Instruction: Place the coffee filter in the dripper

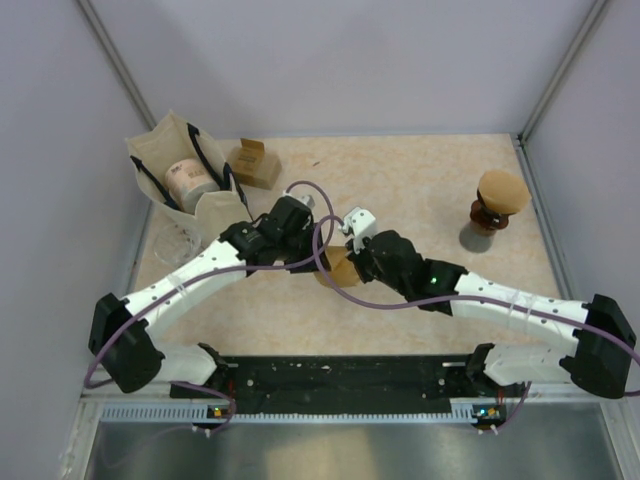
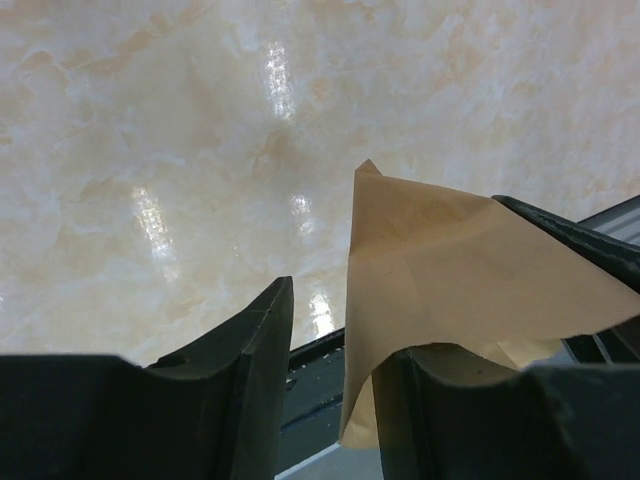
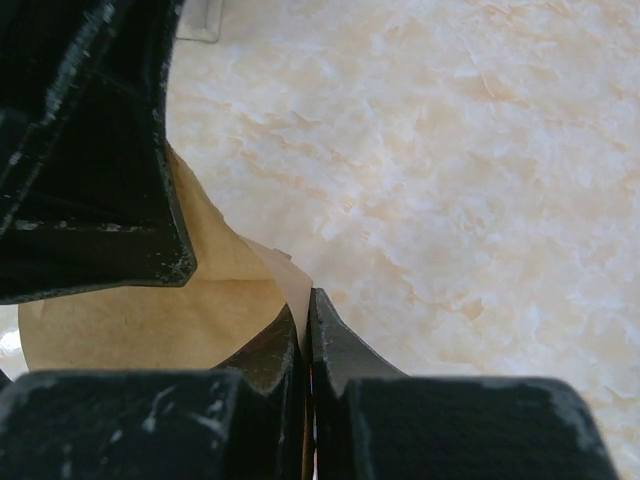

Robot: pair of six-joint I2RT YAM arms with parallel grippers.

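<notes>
coffee filter [image 1: 337,268]: held mid-table, well left of the dripper [image 1: 499,203], probably for regripping | right gripper [image 3: 305,330]: fingers pinched tight on its edge | left gripper [image 2: 338,330]: fingers apart, paper against one, nothing clamped | table [image 1: 420,180]: glossy beige marble pattern | room: pale walls around

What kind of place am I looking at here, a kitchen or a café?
Most likely a robotics test bench, not a kitchen: plain grey walls box in a marble-look table, two robot arms are bolted at its near edge, with a dripper and a paper filter as props.
</notes>
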